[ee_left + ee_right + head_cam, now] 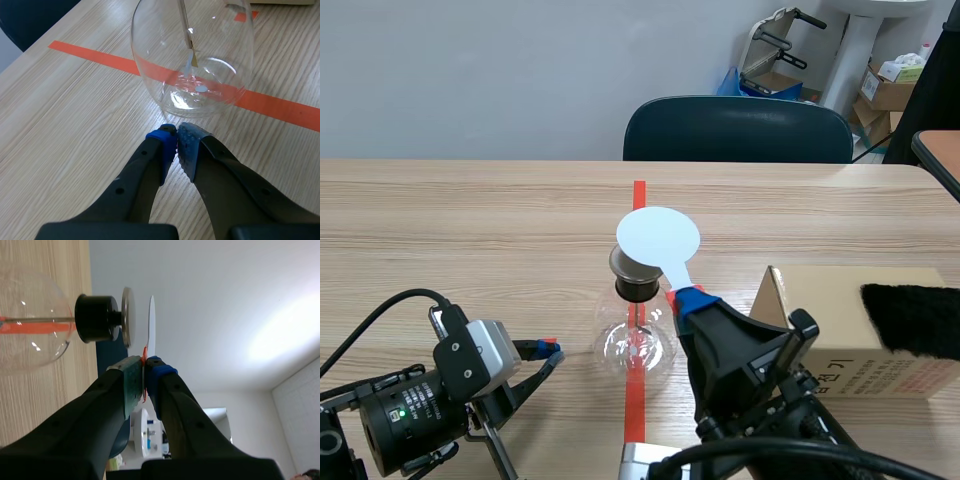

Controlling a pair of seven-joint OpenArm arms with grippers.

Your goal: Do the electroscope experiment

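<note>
The electroscope is a clear glass flask (pixel 636 345) with a black stopper (pixel 639 288) and a round metal plate (pixel 632 263) on top, standing on the red tape line. My right gripper (pixel 690 300) is shut on the handle of a white round paddle (pixel 660 236), whose disc hangs just over the metal plate. In the right wrist view the white paddle (pixel 151 325) is edge-on, a small gap from the metal plate (pixel 127 317). My left gripper (pixel 177 136) is shut on nothing, its tips just short of the flask (pixel 192 55). Inside the flask a thin rod with foil leaves (pixel 192 57) hangs.
A cardboard box (pixel 850 330) lies at the right with a black fur cloth (pixel 915 318) on it. A dark chair (pixel 738 130) stands behind the table's far edge. The left arm's cable (pixel 380 310) loops over the wood at the near left.
</note>
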